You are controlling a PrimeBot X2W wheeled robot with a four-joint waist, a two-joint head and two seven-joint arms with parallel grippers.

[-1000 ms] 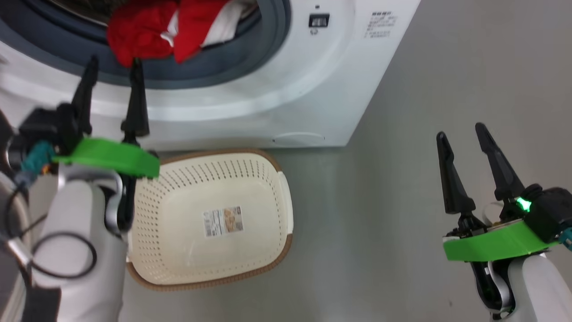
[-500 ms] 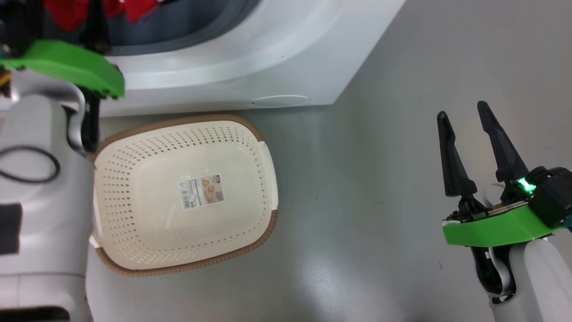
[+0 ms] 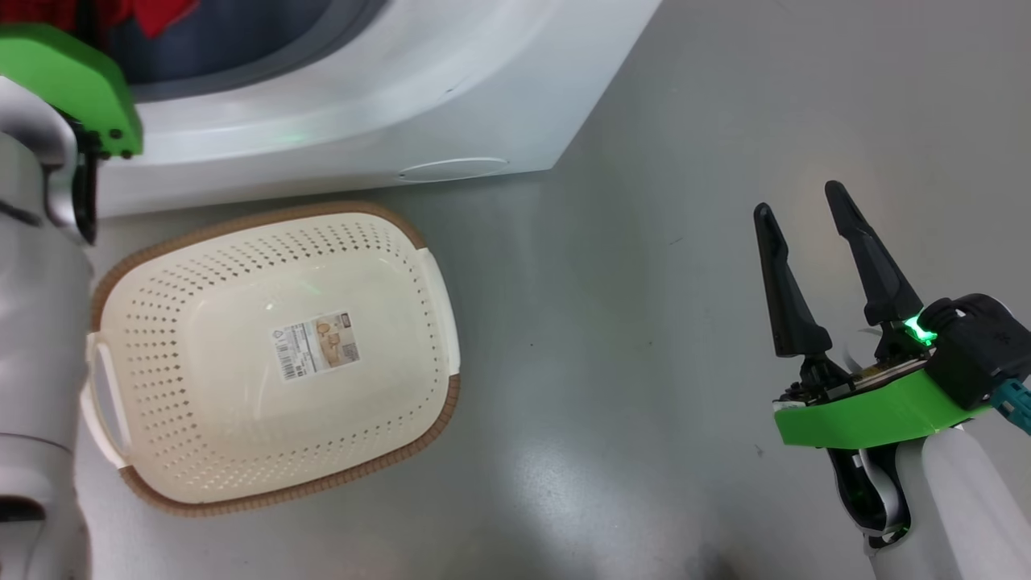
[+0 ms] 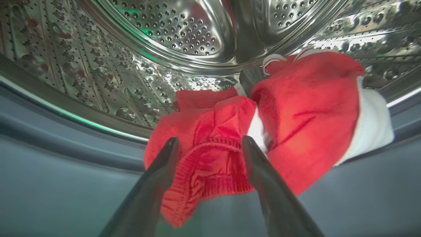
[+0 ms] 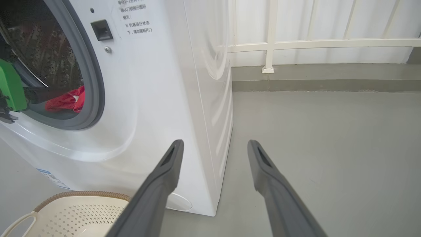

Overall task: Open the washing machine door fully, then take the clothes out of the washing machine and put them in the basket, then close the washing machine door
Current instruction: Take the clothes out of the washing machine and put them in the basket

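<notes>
Clothes (image 4: 296, 112): a red bundle with white trim lies at the front of the steel drum (image 4: 181, 29). Its lower edge hangs over the grey rubber ring (image 4: 49, 171) of the washing machine (image 5: 158, 98).
Left gripper (image 4: 210, 141): sits at the mouth of the opening with its fingers fully spread and nothing gripped. A ribbed red hem lies directly between the two tips (whether they touch the cloth cannot be told).
Key relation: in the left wrist view the bulk of the bundle lies ahead and to the right of the fingers. Its long axis runs across the line of the fingers, so closing straight should catch the hem.
Basket (image 3: 274, 216): stands on the floor (image 3: 604, 362) just in front of the machine, below the opening. It holds no clothes, only a paper label.
Right gripper (image 3: 799, 201): hangs well apart to the right, over the floor, with its fingers spread wide and holding nothing.
Nearer arm: the left, by far, so the pick looks like its job.
</notes>
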